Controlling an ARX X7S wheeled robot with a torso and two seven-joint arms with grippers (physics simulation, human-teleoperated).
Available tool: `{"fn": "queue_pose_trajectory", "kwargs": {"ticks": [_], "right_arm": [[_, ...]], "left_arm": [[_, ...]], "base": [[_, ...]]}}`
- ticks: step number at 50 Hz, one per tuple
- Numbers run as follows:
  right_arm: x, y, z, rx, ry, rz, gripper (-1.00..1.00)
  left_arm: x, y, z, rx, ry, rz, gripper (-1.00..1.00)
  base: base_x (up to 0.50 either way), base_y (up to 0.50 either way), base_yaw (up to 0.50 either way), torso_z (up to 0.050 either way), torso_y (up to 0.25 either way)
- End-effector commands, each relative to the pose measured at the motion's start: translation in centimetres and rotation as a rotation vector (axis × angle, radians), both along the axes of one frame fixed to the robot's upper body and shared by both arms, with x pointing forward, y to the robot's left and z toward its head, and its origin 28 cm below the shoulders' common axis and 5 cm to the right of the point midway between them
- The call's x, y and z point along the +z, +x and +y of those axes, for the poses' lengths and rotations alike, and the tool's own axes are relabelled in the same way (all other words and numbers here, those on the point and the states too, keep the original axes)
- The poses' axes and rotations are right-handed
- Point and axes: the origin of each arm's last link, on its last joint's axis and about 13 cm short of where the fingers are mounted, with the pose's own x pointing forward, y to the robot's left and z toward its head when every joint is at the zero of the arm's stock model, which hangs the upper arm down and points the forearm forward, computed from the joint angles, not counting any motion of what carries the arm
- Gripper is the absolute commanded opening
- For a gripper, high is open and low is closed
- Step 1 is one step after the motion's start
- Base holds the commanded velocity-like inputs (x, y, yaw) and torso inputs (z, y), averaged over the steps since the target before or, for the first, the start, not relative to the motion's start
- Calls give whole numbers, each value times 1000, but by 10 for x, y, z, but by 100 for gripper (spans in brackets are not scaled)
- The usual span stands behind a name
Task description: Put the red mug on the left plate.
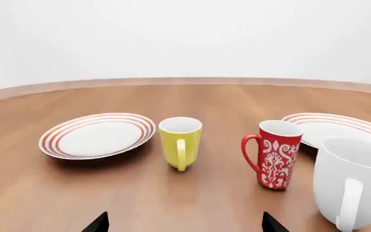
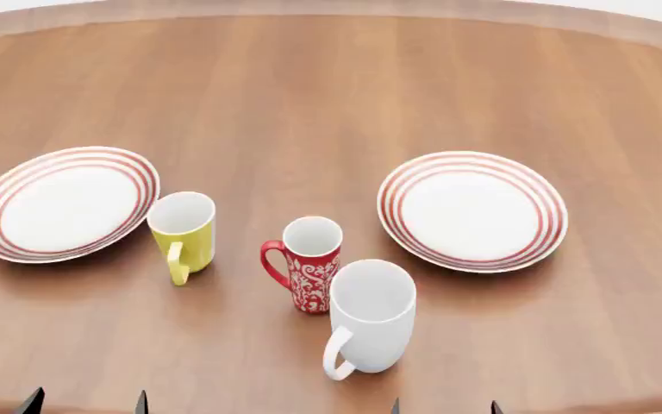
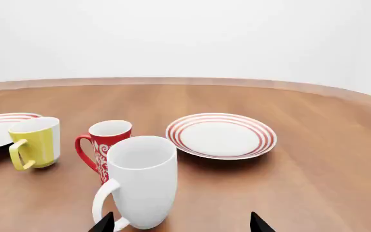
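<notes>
Both the left gripper point(image 2: 84, 402) and the right gripper point(image 2: 444, 406) are waiting spread open and empty, since the red mug point(image 2: 307, 263) is standing ungrasped ahead between them, the left plate point(image 2: 32, 247) lying farther forward of the left one.

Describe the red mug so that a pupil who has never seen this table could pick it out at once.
On the round wooden table, three mugs stand between two red-ringed plates. The red mug is the middle one, with the yellow mug on its left and the bigger white mug just in front on its right. It alone is slim and red with a white floral pattern.
</notes>
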Motion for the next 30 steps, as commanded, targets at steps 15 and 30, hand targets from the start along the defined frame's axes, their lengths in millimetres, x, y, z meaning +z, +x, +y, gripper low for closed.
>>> {"fn": "queue_pose_trajectory", "kwargs": {"ticks": [15, 30], "right_arm": [[1, -7, 6, 54, -18, -24, 100], [0, -8, 8, 76, -12, -27, 100]], "left_arm": [[2, -6, 3, -9, 10, -12, 100], [2, -7, 1, -23, 22, -12, 100]], "base": [[25, 24, 0, 0, 0], [263, 254, 0, 0, 0]]}}
